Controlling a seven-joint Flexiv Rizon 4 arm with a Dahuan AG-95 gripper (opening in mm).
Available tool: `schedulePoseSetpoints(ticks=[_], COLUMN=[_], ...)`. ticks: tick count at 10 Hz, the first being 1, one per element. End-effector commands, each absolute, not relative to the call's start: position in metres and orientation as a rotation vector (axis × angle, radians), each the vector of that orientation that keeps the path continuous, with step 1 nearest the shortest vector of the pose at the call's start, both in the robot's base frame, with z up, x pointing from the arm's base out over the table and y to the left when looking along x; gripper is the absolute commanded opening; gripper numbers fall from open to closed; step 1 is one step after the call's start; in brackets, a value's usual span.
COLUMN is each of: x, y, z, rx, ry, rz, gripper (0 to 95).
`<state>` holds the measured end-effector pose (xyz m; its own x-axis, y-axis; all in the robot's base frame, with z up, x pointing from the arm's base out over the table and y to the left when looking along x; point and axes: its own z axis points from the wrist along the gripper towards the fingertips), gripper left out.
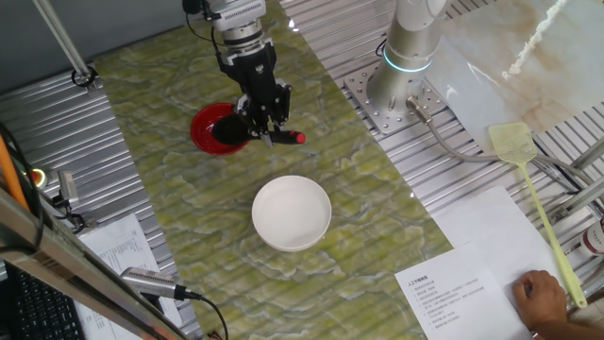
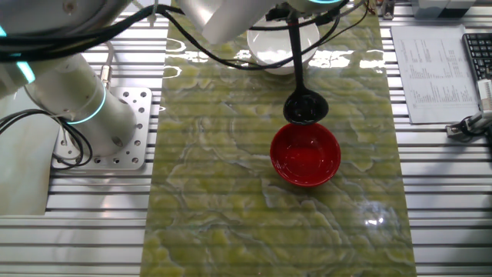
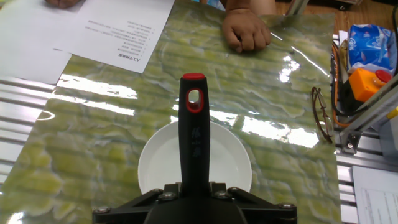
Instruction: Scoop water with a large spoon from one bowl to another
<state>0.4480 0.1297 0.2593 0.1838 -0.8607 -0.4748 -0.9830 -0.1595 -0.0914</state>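
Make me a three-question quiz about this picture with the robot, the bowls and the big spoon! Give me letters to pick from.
1. Where is the round head of the black long-handled ladle?
A. At the rim of the red bowl
B. Inside the white bowl
C. Lying on the paper

2. How many bowls sit on the green marbled mat?
A. One
B. Two
C. Four

3. What is the robot's gripper doing?
A. Hanging open with nothing in it
B. Holding the fly swatter
C. Its jaws are shut on the ladle's handle

Answers:
1. A: the other fixed view shows the head at the edge of the round red bowl.
2. B: only the red bowl and the round white bowl are there.
3. C: the hand view shows the handle running out from between the jaws.
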Motion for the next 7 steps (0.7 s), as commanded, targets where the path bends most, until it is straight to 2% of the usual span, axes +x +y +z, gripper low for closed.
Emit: schedulePoseSetpoints(ticks=[1,7], x=[0.4489,0.4489], y=[0.1299,0.1299], z=[0.2592,0.2592], rx=[-2.084,-2.034], ry=[1.769,1.799], rz=[0.434,0.447], gripper=[0.0,0.0])
